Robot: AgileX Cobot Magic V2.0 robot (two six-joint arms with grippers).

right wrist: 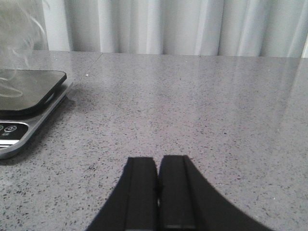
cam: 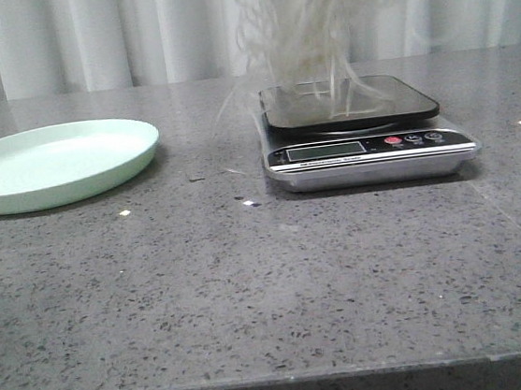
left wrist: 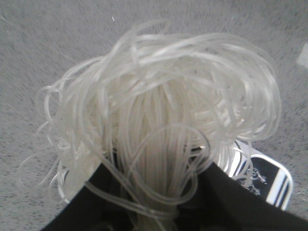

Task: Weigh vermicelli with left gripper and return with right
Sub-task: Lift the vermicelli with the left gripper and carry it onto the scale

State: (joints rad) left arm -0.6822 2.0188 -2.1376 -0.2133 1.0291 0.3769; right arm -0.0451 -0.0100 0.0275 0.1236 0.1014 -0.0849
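Left gripper (left wrist: 159, 211) clenched on vermicelli (cam: 320, 19), hanging it over scale (cam: 367, 140); loose strands reach platform. I read this as lowering to weigh. Right gripper (right wrist: 158, 192) clenched empty, parked clear; plate (cam: 50, 165) empty.

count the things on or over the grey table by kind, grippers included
Pale green round plate: 1
Silver kitchen scale with black platform: 1
Nest of translucent white vermicelli strands, hanging over the scale: 1
Black grippers: 2, the left gripper holding the vermicelli, the right gripper with fingers together, holding nothing
Total: 5
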